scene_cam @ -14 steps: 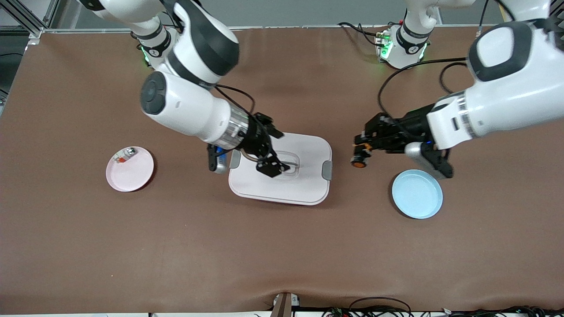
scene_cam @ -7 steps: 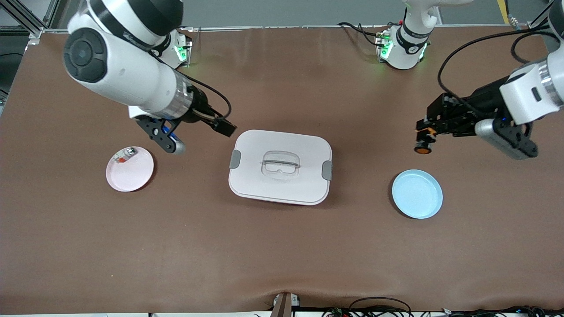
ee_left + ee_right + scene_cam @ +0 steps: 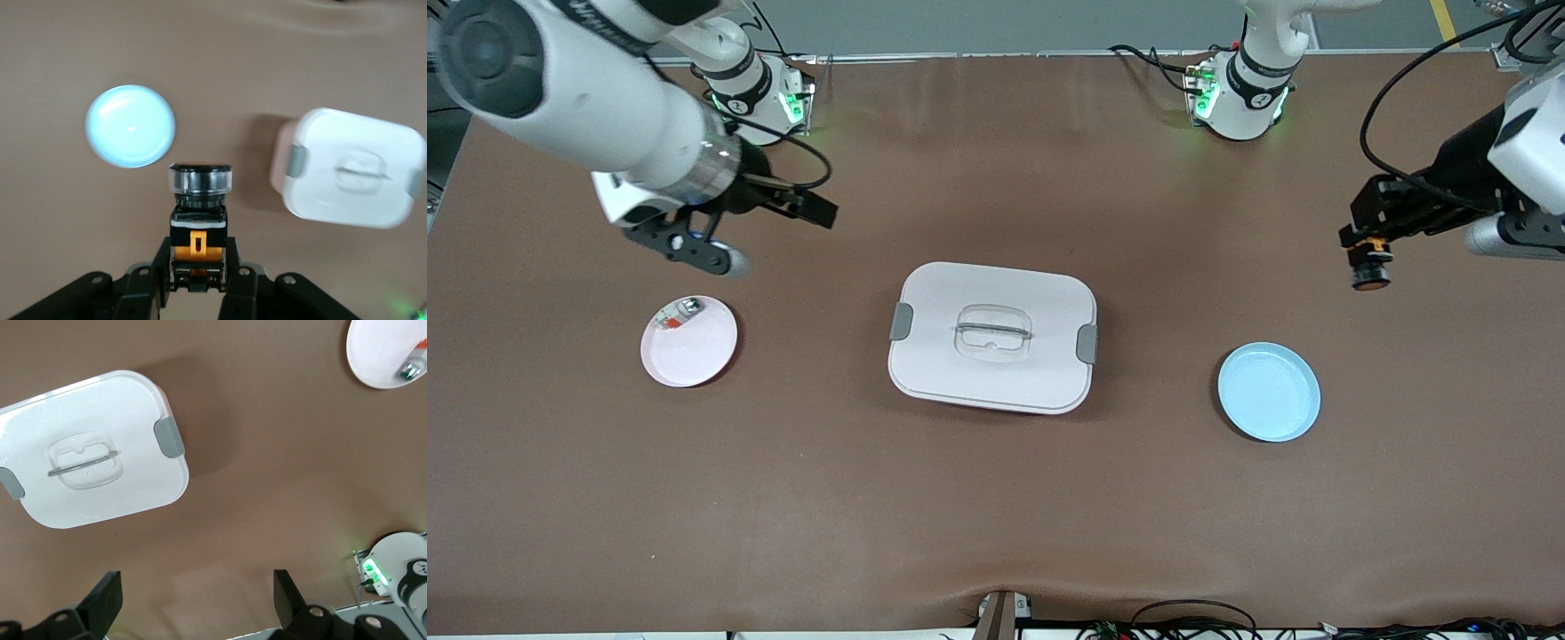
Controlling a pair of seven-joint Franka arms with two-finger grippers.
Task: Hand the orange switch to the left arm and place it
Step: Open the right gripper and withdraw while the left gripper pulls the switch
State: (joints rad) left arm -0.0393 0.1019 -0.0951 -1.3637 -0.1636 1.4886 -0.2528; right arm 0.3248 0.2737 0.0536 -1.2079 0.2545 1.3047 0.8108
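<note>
We see the orange switch [image 3: 1369, 267] clamped in the left gripper [image 3: 197, 283].
It hangs above the tabletop's [image 3: 996, 498] left-arm edge; the right gripper [image 3: 193, 600], fingers spread and empty, is up near the pink plate [image 3: 694, 351].

box [image 3: 992, 338] mid-table between two plates [image 3: 689, 341] [image 3: 1269, 392], small item [image 3: 677, 315] on one

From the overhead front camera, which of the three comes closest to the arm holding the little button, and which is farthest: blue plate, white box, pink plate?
Measured from the left gripper, held up over the table at the left arm's end with the orange switch:
1. Blue plate, at that same end.
2. White box, mid-table.
3. Pink plate, toward the right arm's end.
</note>
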